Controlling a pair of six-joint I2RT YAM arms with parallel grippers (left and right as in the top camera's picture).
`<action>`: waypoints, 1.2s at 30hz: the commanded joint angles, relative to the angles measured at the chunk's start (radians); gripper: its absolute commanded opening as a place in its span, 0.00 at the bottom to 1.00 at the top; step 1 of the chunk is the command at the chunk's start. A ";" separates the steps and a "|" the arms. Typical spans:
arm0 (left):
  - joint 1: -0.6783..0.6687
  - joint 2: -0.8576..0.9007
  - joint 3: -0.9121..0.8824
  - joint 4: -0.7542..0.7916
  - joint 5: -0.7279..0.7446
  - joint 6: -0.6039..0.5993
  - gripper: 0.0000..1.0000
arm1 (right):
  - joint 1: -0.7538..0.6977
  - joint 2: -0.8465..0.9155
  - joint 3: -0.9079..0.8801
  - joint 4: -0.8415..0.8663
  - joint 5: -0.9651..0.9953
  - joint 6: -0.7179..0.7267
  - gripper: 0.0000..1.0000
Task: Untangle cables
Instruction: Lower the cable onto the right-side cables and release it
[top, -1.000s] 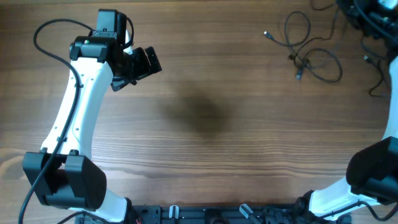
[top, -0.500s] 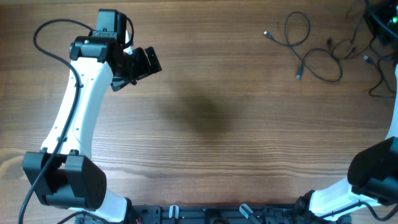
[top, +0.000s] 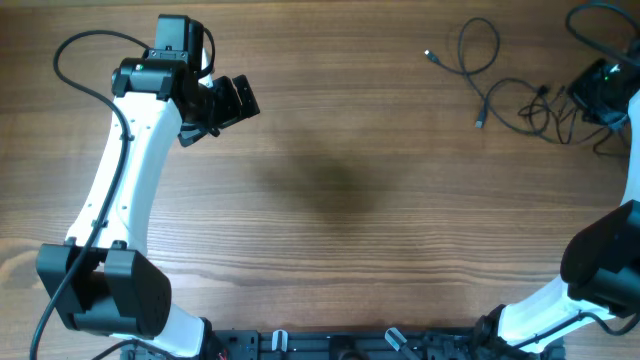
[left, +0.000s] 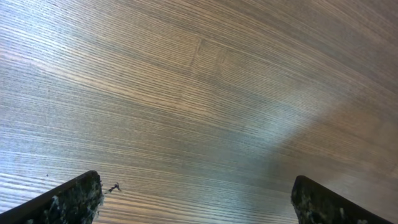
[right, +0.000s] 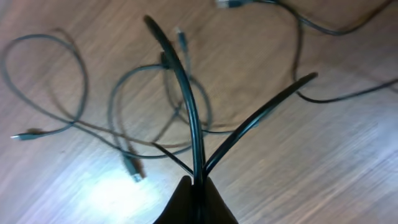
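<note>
Overhead view first: the cables (top: 543, 104) sit in the upper right of the frame on the wooden counter (top: 330, 220). One loop and a couple of plug ends trail off to the left, and a tighter bunch lies right up against the right end effector (top: 598, 92) at the right edge. The left end effector (top: 232, 100) is way over in the upper left, well apart from all of that.

Left wrist view: just wood grain. The left end effector (left: 196, 180) has its fingers spread wide at the bottom corners, with nothing between them.

Right wrist view: the right end effector (right: 196, 198) is pinched together at the bottom centre, clamped on the cables (right: 191, 112). Two black strands fan upward out of the pinch. The rest loops loosely across the left and centre of the frame, with one plug lying just left of the fingers.
</note>
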 joint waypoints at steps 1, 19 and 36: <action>0.004 0.003 0.001 0.003 -0.010 -0.006 1.00 | -0.008 0.028 -0.076 -0.005 0.190 0.059 0.04; 0.004 0.003 0.001 0.003 -0.010 -0.006 1.00 | -0.156 0.028 -0.335 0.157 0.052 0.161 1.00; 0.004 0.003 0.001 0.003 -0.010 -0.006 1.00 | 0.038 0.028 -0.336 0.073 -0.169 -0.059 1.00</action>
